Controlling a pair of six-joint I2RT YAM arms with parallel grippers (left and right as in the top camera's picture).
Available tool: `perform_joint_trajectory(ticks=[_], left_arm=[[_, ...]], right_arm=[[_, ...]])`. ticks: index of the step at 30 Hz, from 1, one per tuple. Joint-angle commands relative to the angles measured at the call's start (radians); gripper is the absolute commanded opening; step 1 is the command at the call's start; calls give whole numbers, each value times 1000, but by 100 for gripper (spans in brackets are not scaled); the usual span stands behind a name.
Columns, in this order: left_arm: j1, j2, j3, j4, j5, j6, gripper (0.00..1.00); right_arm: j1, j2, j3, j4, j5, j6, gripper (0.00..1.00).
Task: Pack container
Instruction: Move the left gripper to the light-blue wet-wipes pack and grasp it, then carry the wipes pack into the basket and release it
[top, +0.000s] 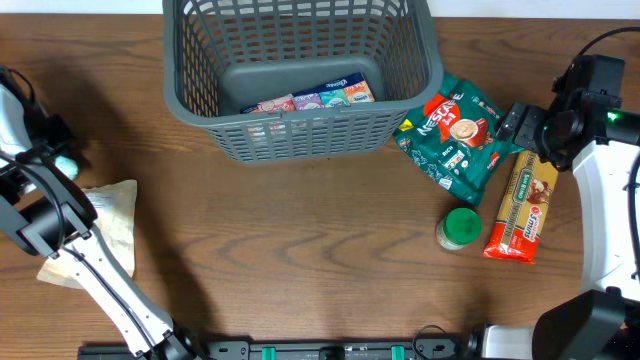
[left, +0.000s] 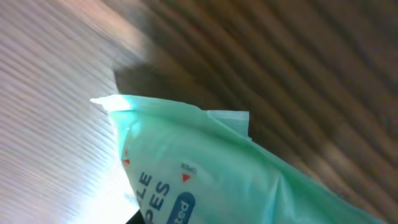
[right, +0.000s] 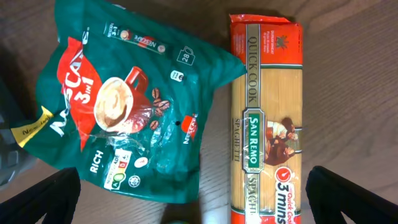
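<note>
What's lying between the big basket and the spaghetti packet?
A green coffee bag lies there, between the basket and the spaghetti packet. The overhead view shows it.

the container (top: 300, 135) is dark grey, its walls a slotted lattice. the worktop (top: 300, 250) is brown with wavy wood grain. the coffee pouch (right: 124, 106) is deep green with a red band, the spaghetti pack (right: 264, 124) orange-red and straw yellow, the wipes pack (left: 217, 168) pale mint with blue lettering.
</note>
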Motion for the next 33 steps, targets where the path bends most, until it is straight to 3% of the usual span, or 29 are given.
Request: perform_joint_trajectory(ticks=[1, 4, 14, 17, 21, 25, 28, 33], left_arm=[[-36, -109, -9, -16, 163, -31, 6], [-70, -227, -3, -11, 244, -31, 6], [-331, -649, 32, 118, 240, 14, 6], [-465, -721, 32, 169, 240, 169, 6], [-678, -740, 31, 186, 240, 518, 6], [-851, -695, 27, 187, 240, 787, 6], [-927, -645, 27, 198, 240, 893, 6], [-968, -533, 27, 224, 240, 916, 6]], right_arm=[[-8, 5, 18, 6, 12, 0, 99], [-8, 5, 18, 10, 11, 0, 99], [-8, 5, 18, 11, 11, -2, 99], [-8, 5, 18, 12, 11, -4, 99], [-8, 5, 18, 12, 11, -3, 99], [-8, 5, 18, 12, 11, -5, 99], [-8, 5, 18, 11, 11, -8, 99], [-8, 5, 18, 11, 11, -11, 99]])
